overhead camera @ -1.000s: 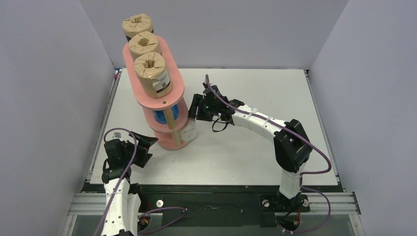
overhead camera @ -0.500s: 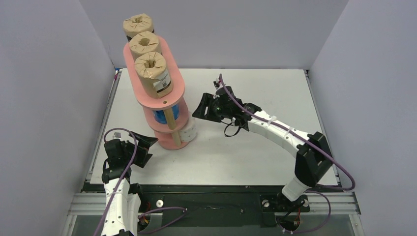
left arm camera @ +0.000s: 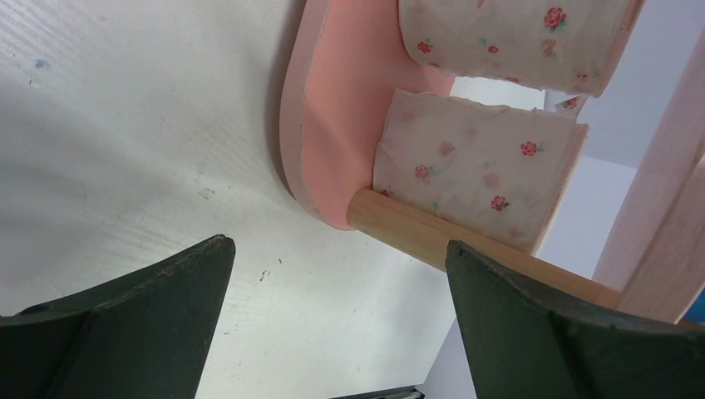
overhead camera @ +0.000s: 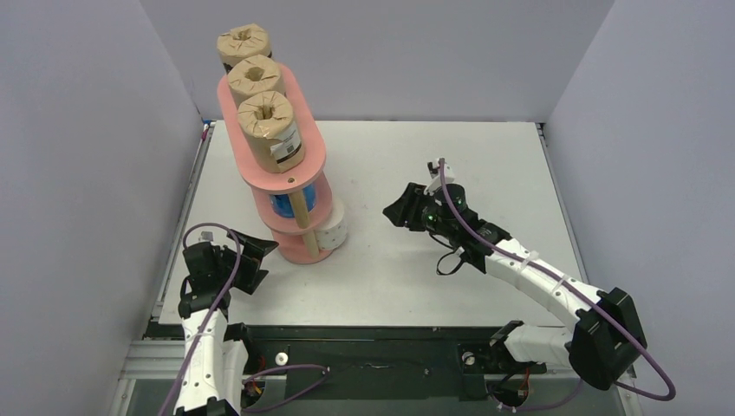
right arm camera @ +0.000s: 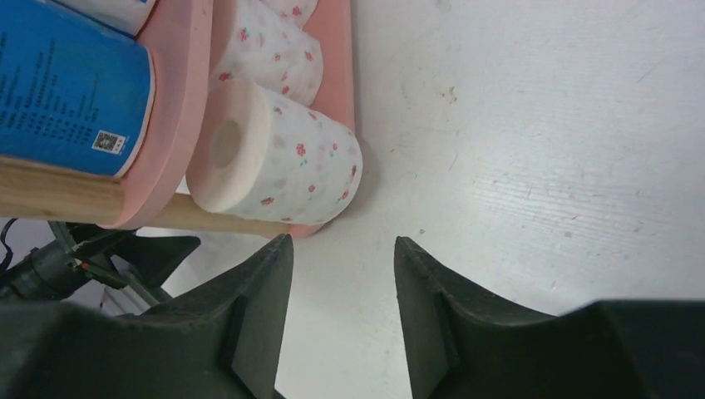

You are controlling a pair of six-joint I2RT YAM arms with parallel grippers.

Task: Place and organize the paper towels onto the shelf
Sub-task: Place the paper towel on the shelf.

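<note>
Pink-dotted paper towels (right arm camera: 283,158) look light and squishy, so grip mid-body gently; left tool (left arm camera: 337,245) and right tool (right arm camera: 342,243) both gape empty.

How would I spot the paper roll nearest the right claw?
Find the tall salmon-pink three-tier shelf. On its bottom board, at the end nearest the right gripper, stands a white paper roll with pink flowers. Its flowered neighbours stand farther back.
</note>
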